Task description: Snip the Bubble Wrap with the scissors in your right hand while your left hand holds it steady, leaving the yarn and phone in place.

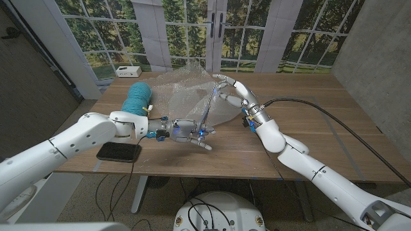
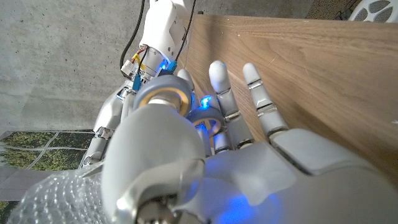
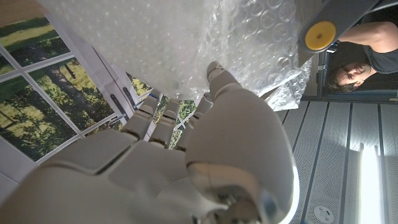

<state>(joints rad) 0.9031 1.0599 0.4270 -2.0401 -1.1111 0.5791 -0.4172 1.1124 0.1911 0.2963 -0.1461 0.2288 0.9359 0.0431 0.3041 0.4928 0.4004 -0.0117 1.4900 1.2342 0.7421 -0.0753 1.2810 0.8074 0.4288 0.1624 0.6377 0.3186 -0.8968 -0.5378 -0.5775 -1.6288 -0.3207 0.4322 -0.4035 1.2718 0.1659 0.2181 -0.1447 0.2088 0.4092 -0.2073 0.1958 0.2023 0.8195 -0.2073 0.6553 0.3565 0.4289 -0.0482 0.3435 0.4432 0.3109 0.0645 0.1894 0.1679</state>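
While the Bubble Wrap (image 1: 186, 86) stood bunched at table centre beside the yarn (image 1: 138, 97), the left hand gripped the scissors (image 1: 207, 114), blades angled up toward the right hand; right hand sat just above it, gripping the wrap; phone (image 1: 119, 151) apart

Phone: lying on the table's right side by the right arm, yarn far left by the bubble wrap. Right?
Not quite. The head view shows the phone on the table's left side, near edge, beside the left arm. The rest holds: the teal yarn sits far left against the bubble wrap.
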